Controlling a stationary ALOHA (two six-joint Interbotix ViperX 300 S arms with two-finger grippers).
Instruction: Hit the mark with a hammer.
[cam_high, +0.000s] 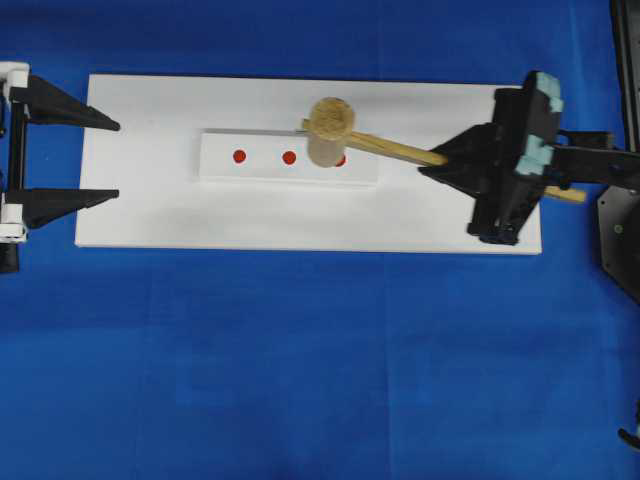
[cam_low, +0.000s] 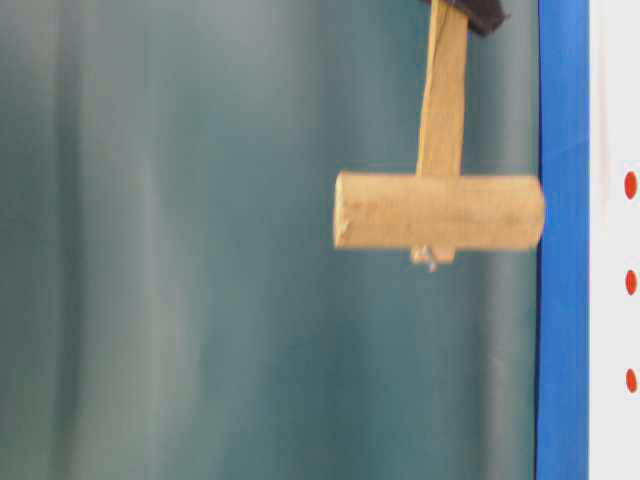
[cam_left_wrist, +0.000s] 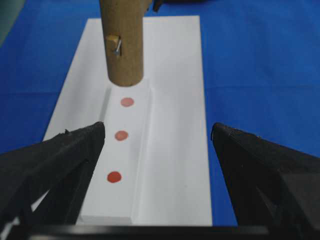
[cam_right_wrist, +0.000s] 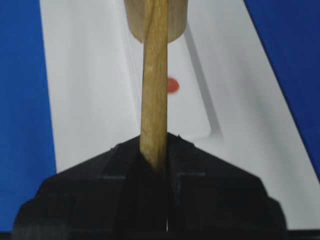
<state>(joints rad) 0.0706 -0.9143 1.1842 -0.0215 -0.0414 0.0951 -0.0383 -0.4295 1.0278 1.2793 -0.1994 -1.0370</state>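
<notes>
Wooden hammer (cam_high: 345, 138) handle runs left-right; head points left.

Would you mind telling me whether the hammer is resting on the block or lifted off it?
Lifted: in the left wrist view the hammer head hangs clear above the block.

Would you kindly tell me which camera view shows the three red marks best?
The left wrist view: all three red marks lie unobstructed in a row on the raised white strip. Overhead, the hammer head partly covers the rightmost one. The table-level view catches them only at its right edge, and the right wrist view shows just one.
</notes>
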